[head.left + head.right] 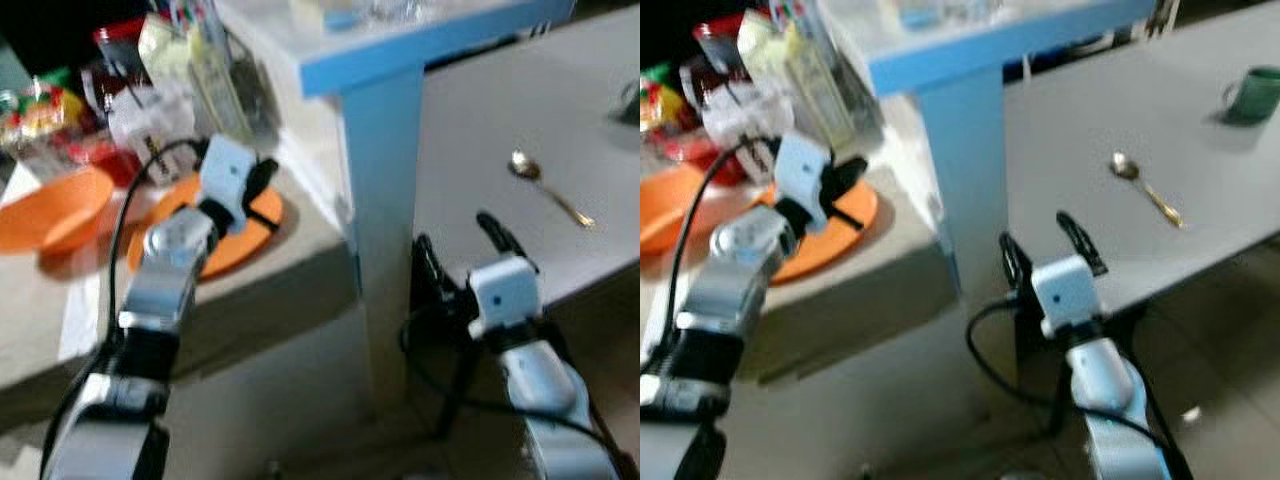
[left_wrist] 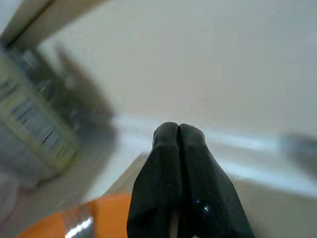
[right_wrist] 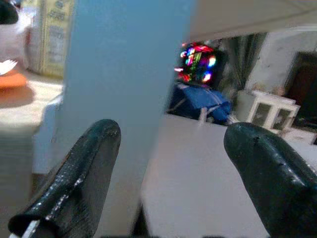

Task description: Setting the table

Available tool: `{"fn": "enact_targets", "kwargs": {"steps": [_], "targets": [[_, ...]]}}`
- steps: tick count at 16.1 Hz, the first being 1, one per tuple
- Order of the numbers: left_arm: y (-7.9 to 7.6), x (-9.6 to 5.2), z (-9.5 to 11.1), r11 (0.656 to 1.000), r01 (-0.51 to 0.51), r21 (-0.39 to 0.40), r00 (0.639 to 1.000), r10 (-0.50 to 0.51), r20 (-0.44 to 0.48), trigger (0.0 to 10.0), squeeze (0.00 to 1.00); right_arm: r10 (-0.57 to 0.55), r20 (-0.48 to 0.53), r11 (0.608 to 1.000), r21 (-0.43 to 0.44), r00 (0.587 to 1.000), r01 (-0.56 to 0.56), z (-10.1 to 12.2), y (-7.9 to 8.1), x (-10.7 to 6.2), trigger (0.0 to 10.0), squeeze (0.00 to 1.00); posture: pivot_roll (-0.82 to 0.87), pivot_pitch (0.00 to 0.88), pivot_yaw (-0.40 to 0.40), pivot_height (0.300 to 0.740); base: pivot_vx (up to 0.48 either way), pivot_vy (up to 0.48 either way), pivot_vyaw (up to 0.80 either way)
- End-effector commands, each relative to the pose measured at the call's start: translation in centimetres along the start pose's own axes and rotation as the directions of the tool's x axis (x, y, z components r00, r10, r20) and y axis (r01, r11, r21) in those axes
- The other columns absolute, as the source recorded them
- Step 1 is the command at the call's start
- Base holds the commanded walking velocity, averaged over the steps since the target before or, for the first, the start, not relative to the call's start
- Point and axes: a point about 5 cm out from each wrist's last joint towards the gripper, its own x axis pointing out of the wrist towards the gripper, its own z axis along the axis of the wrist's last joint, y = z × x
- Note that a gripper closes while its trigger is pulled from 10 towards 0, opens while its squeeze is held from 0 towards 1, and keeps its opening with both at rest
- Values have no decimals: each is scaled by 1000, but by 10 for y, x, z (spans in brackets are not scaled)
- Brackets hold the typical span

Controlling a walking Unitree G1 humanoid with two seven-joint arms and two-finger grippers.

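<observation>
Two grippers are raised in front of the robot, each at a different surface. The left gripper (image 1: 262,180) hangs over an orange plate (image 1: 258,235) on the beige bench (image 1: 300,270); in the left wrist view its fingers (image 2: 166,173) are pressed together with nothing between them, and the plate's orange edge with something silvery lying on it sits just below them. An orange bowl (image 1: 50,215) lies on the same bench, well off to the outer side of these fingers, and blurred packages and jars (image 1: 150,90) crowd beyond them. The right gripper (image 1: 1048,243) is lifted at the near edge of the grey bench (image 1: 1090,120), fingers (image 3: 86,173) wide apart and empty, with a blue post (image 1: 385,220) standing just beside the left-hand finger. A spoon (image 1: 1146,188) lies flat on the grey bench ahead of these fingers and a little to their right, apart from them. A green mug (image 1: 1252,94) stands farther on, well beyond the spoon. The eye views are somewhat blurred
</observation>
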Motion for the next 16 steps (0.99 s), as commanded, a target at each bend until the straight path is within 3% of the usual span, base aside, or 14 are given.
{"fn": "enact_targets", "kwargs": {"steps": [1, 2, 7, 13, 16], "targets": [[14, -2, -5, 999, -37, 2, 999, 37, -34, 10000, 0, 27, 18, 1000, 2, 999, -28, 5, 7, 2, 10000, 0, -213, 3, 148, 708, 0, 0, 0], [15, 1, -4, 1000, -29, 9, 999, 29, -41, 10000, 1000, 28, 19, 1000, 1, 999, -28, 5, 7, 2, 10000, 0, -214, 1, 148, 708, 0, 0, 0], [24, 17, 3, 999, -25, 32, 999, 26, -37, 10000, 1000, 24, 23, 1000, -4, 999, -24, 6, 8, 1, 10000, 0, -223, 0, 155, 708, 0, 0, 0], [11, 30, 1, 997, 59, 47, 996, -56, -70, 10000, 1000, 23, 22, 1000, -9, 999, -23, 7, 10, -2, 10000, 0, -236, 0, 161, 708, 0, 0, 0], [11, 43, 4, 999, 53, 2, 994, -53, -100, 10000, 1000, 26, 24, 1000, -13, 999, -26, 8, 9, -3, 10000, 0, -248, 0, 161, 708, 0, 0, 0]]}}
